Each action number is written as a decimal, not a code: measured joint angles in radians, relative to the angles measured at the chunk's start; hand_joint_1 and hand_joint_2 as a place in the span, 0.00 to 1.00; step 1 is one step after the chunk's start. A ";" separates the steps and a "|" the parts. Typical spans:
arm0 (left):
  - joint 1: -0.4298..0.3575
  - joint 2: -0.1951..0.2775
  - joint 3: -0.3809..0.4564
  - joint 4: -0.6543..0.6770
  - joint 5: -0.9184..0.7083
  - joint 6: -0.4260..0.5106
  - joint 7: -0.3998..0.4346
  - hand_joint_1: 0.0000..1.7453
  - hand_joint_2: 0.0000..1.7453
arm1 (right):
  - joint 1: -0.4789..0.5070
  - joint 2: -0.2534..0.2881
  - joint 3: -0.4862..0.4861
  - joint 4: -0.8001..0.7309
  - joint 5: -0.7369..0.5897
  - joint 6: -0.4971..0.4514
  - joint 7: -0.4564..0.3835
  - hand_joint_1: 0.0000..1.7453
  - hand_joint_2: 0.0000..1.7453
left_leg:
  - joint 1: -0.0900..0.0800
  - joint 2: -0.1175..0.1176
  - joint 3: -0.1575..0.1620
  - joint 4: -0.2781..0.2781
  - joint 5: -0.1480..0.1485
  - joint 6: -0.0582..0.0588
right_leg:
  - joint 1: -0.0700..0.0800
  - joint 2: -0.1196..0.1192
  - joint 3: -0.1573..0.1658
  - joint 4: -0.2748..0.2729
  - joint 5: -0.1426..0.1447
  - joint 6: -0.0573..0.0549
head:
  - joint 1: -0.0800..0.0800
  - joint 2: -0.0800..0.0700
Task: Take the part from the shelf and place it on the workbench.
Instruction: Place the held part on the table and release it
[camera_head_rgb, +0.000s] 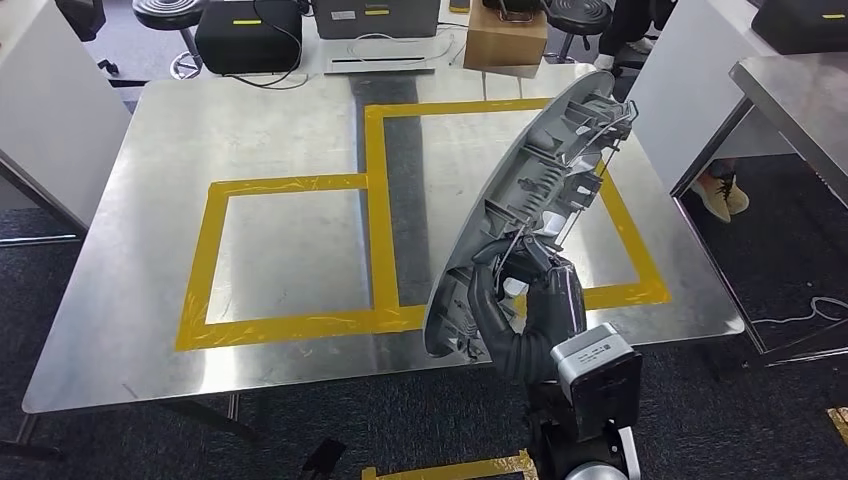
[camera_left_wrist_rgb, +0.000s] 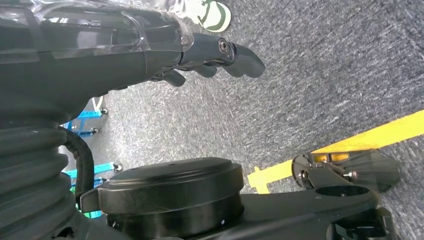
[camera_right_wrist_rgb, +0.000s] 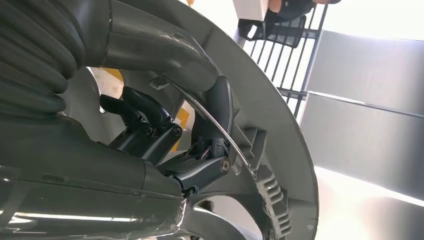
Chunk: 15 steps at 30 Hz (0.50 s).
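A long grey plastic panel part, ribbed on its inner side, stands tilted over the right side of the metal workbench. My right hand grips its lower end just above the bench's front edge. Up close in the right wrist view, the dark fingers wrap the part at its ribbed inner face. The part's upper end reaches over the right yellow-taped rectangle. My left hand hangs over grey carpet with its fingers loosely curled and nothing in them.
Yellow tape marks two rectangles on the workbench, the left one bare. A cardboard box and black cases sit beyond the far edge. Another metal table stands to the right, with a person's shoes under it.
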 joint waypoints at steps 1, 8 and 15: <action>0.000 -0.001 0.000 0.000 0.000 0.000 0.000 0.00 1.00 | -0.003 0.002 0.004 0.007 0.004 0.000 0.004 1.00 1.00 | -0.003 0.000 0.001 0.000 0.000 0.000 | 0.005 0.004 0.029 -0.069 0.041 -0.013 | 0.000 0.000; -0.006 -0.020 -0.004 -0.001 0.000 -0.003 0.003 0.00 1.00 | -0.039 0.023 0.029 0.078 0.148 -0.014 0.060 1.00 1.00 | 0.000 -0.008 -0.019 0.009 -0.001 -0.018 | 0.018 0.016 0.103 -0.262 0.111 -0.047 | -0.004 0.000; 0.002 -0.021 -0.007 0.000 0.001 0.000 0.003 0.00 1.00 | -0.011 0.037 0.028 0.125 -0.037 -0.074 -0.076 1.00 1.00 | 0.025 -0.028 -0.111 0.217 -0.074 -0.073 | -0.003 0.003 0.106 -0.267 0.111 -0.037 | -0.007 0.000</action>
